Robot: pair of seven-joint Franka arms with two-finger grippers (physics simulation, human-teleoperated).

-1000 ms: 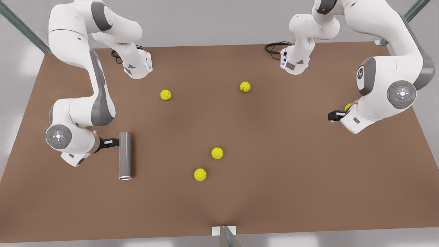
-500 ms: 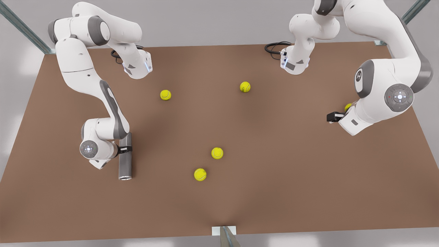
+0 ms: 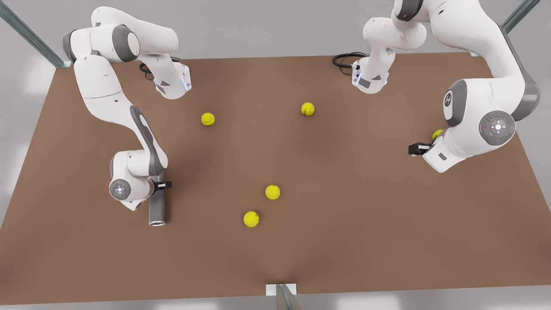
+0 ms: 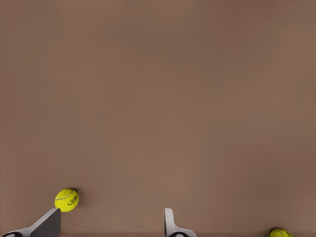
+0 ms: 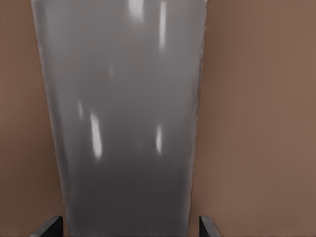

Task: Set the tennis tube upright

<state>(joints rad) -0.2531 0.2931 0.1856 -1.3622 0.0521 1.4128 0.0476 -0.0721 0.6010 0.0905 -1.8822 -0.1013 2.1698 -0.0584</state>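
Observation:
The tennis tube (image 3: 157, 211) lies flat on the brown table (image 3: 344, 206) near the front view's left, its silvery rim (image 3: 157, 223) toward the near edge. My right gripper (image 3: 161, 186) is down over the tube's middle. It is open, with one finger on each side of the grey body (image 5: 123, 123) and a thin gap at each fingertip (image 5: 49, 226). My left gripper (image 3: 414, 148) waits at the front view's right, open with nothing between its fingers (image 4: 170, 222).
Several yellow-green tennis balls lie on the table: two at the back (image 3: 208, 119) (image 3: 308, 109), two in the middle (image 3: 272, 192) (image 3: 251, 218), one (image 3: 437, 134) half hidden behind the left arm. Both arm bases stand along the far edge.
My right gripper has moved from beside the tube to straddle its middle, the arm swinging in over it. The tube has not moved. The left arm shifted slightly.

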